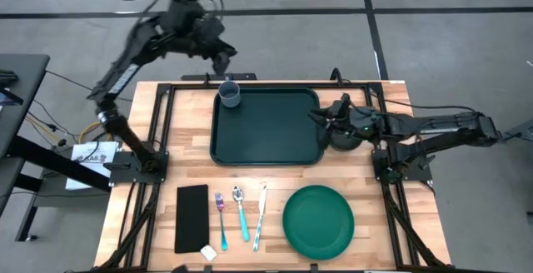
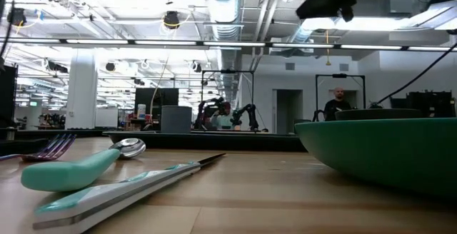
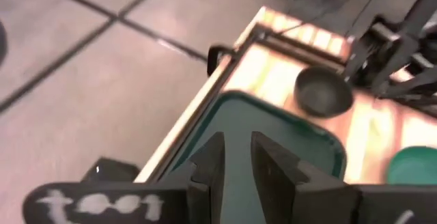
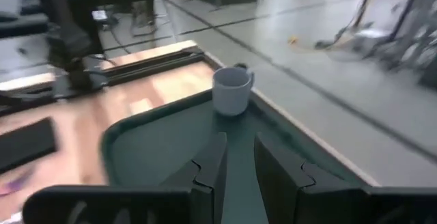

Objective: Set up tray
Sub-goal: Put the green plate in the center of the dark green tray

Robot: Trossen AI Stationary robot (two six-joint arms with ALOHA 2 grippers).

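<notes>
Where aisles recede, wooden table (image 1: 366, 202).

one tray (image 1: 266, 127), one cup (image 1: 229, 95), one bowl (image 1: 343, 135), one plate (image 1: 318, 221), one napkin (image 1: 191, 217), one fork (image 1: 221, 220), one spoon (image 1: 241, 215), one knife (image 1: 260, 217)

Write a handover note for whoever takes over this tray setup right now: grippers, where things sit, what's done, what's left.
Left gripper: raised beyond the table's far edge near the mug, holding nothing.
Right gripper: at the tray's right rim, holding nothing, with a gap between its fingers.
Done: the mug stands in the tray's far left corner.
Left: the green plate, knife, spoon, fork and black napkin lie on the table in front of the tray; the dark bowl sits beside its right rim.
</notes>
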